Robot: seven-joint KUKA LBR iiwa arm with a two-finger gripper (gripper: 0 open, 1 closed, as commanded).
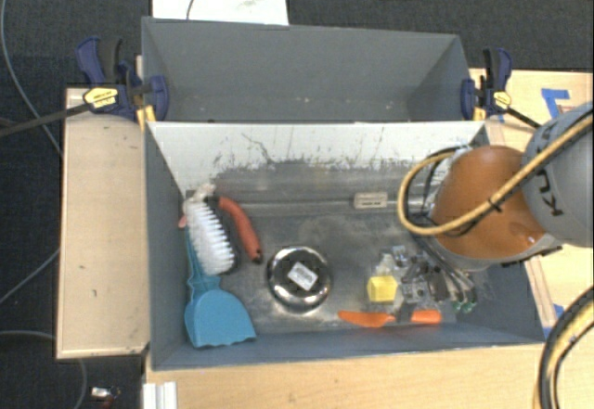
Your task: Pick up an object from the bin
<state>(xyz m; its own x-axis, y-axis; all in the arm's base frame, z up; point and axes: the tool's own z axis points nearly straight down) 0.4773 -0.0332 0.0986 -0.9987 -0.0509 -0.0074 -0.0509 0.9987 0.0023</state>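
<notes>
One gripper (415, 285) is low in the bin's (306, 73) front-right corner, right next to a yellow block (380, 288). Can't tell if it's gripping or loose. Orange strip (367, 318) lies v. near, in front. Tin (298, 278) & brush (212, 236) sit further left.

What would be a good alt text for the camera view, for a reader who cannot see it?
The robot's gripper is low in the right part of a grey metal bin, beside a small yellow block and near a flat orange piece. To the left lie a round shiny tin, a blue brush with white bristles and a red-orange stick.
</notes>
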